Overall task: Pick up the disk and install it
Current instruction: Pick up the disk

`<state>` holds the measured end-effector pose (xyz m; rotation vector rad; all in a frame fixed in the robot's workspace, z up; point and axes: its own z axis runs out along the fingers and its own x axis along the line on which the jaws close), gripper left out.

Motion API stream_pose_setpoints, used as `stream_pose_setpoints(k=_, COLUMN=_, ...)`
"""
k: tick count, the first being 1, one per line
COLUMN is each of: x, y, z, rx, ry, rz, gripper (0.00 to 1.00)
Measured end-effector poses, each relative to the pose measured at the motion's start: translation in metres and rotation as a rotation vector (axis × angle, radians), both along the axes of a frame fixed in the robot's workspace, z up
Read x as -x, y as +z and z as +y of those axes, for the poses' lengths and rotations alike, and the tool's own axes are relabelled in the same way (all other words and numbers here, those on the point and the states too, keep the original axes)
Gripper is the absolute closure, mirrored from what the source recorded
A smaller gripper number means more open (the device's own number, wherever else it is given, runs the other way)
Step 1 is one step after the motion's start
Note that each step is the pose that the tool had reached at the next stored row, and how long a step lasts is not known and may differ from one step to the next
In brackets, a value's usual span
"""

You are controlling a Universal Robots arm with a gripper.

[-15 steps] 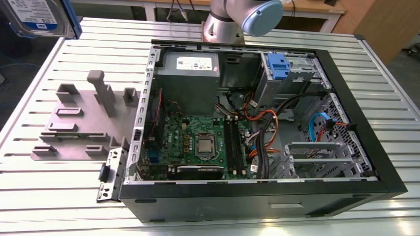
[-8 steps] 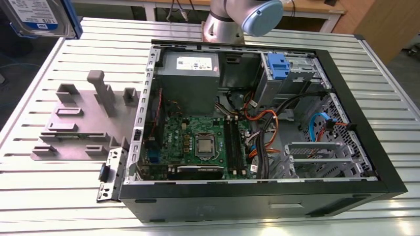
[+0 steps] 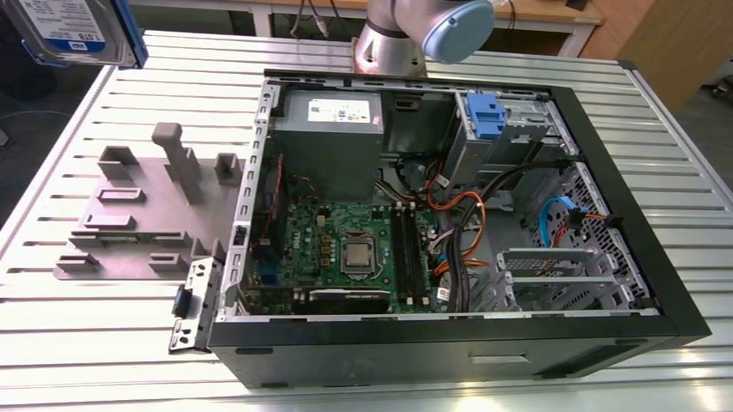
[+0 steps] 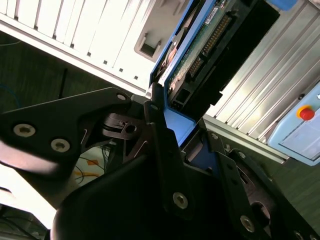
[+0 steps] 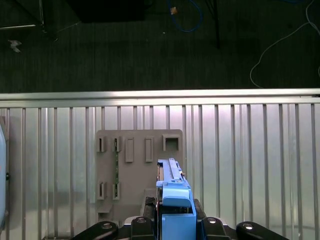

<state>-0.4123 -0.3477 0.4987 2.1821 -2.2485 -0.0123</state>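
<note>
Exterior view high above computer case (image 3: pixel 435 348), both wrist views facing table (image 5: pixel 250 150) (image 4: pixel 75 30)

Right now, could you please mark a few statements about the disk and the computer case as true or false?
1. The jaws are shut on the disk. True.
2. The disk sits inside the computer case. False: it is held clear of the case, at the exterior view's upper left.
3. The case is open, its motherboard showing. True.
4. The grey fixture lies at the exterior view's right of the case. False: it lies at its left.
</note>
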Motion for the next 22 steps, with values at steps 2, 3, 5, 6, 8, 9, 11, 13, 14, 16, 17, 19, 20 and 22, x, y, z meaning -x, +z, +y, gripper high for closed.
stream_pose_setpoints(k=2, x=-0.0024, y=0.0000, z=0.0000, rx=0.0000, ry=0.000, rz=0.0000, gripper=0.64)
stream_pose_setpoints(k=3, x=-0.0038, y=0.0000, z=0.0000, rx=0.0000, ry=0.000, rz=0.0000, gripper=0.64)
stream_pose_setpoints(k=5, x=-0.0058, y=0.0000, z=0.0000, rx=0.0000, ry=0.000, rz=0.0000, gripper=0.64)
stream_pose_setpoints(k=6, x=-0.0065, y=0.0000, z=0.0000, rx=0.0000, ry=0.000, rz=0.0000, gripper=0.64)
stream_pose_setpoints(k=8, x=-0.0075, y=-0.0001, z=0.0000, rx=0.0000, ry=0.000, rz=-0.0002, gripper=0.64)
stream_pose_setpoints(k=9, x=-0.0081, y=0.0000, z=0.0000, rx=0.0000, ry=0.000, rz=0.0000, gripper=0.64)
stream_pose_setpoints(k=11, x=-0.0088, y=0.0000, z=0.0000, rx=0.0000, ry=0.000, rz=0.0000, gripper=0.64)
stream_pose_setpoints(k=13, x=-0.0093, y=-0.0001, z=0.0000, rx=0.0000, ry=0.000, rz=0.0000, gripper=0.64)
stream_pose_setpoints(k=14, x=-0.0094, y=-0.0003, z=0.0000, rx=0.0000, ry=0.000, rz=0.0000, gripper=0.64)
stream_pose_setpoints(k=16, x=-0.0094, y=-0.0003, z=0.0000, rx=0.0000, ry=0.000, rz=0.0000, gripper=0.64)
stream_pose_setpoints(k=17, x=-0.0094, y=-0.0003, z=0.0000, rx=0.0000, ry=0.000, rz=0.0000, gripper=0.64)
stream_pose_setpoints(k=19, x=-0.0095, y=-0.0003, z=0.0000, rx=0.0000, ry=0.000, rz=0.0000, gripper=0.64)
stream_pose_setpoints(k=20, x=-0.0096, y=-0.0003, z=0.0000, rx=0.0000, ry=0.000, rz=0.0000, gripper=0.64)
stream_pose_setpoints(k=22, x=-0.0102, y=-0.0003, z=0.0000, rx=0.0000, ry=0.000, rz=0.0000, gripper=0.64)
